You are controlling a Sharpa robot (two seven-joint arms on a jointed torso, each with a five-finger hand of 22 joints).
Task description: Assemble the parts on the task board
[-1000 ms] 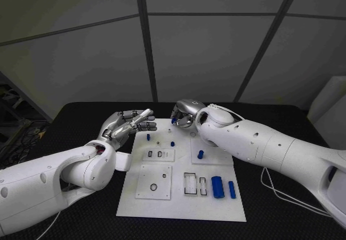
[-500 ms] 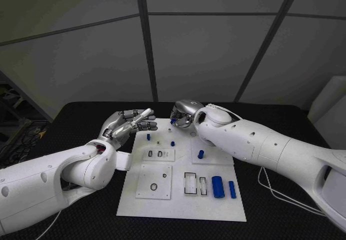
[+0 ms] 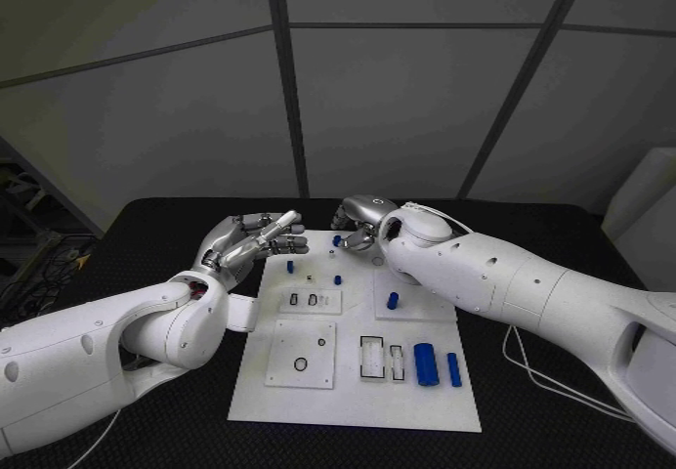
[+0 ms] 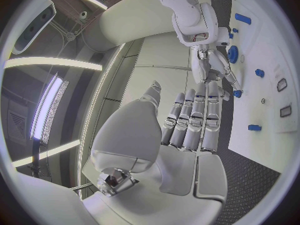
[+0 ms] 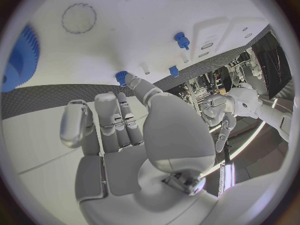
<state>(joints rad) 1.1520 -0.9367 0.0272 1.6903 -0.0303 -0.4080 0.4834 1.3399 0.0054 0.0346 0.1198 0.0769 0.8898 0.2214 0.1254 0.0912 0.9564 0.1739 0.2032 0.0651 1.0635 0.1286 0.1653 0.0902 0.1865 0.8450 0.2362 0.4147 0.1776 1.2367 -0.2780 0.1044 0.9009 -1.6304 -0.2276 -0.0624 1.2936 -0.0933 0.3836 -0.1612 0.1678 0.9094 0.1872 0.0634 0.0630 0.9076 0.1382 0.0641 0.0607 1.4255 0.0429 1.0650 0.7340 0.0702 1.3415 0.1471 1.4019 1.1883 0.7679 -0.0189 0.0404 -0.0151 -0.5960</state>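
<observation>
Left hand (image 3: 254, 241): you keep it raised just off the far left corner of the task board (image 3: 282, 401), fingers (image 4: 194, 117) straight and side by side, nothing in them. No shift over the last second.

Right hand (image 3: 363, 223): it creeps slightly toward your left hand along the board's far edge, fingers (image 5: 112, 116) curled downward. A small blue part (image 5: 121, 76) sits at a fingertip in the right wrist view; you cannot tell whether it is pinched or merely touched. Judgement: you are working that far-edge part, seating not yet confirmed.

Other blue parts: a short peg (image 3: 290, 266) just nearside of the left fingers, another (image 3: 337, 280) between the two hands, one (image 3: 393, 302) under the right forearm, two long cylinders (image 3: 426, 364) well nearside of both hands, still loose. Much assembly remains.

Surface: black table (image 3: 155, 230), white board lying flat on it. Room: grey panelled wall (image 3: 395, 88) beyond the fingers.
</observation>
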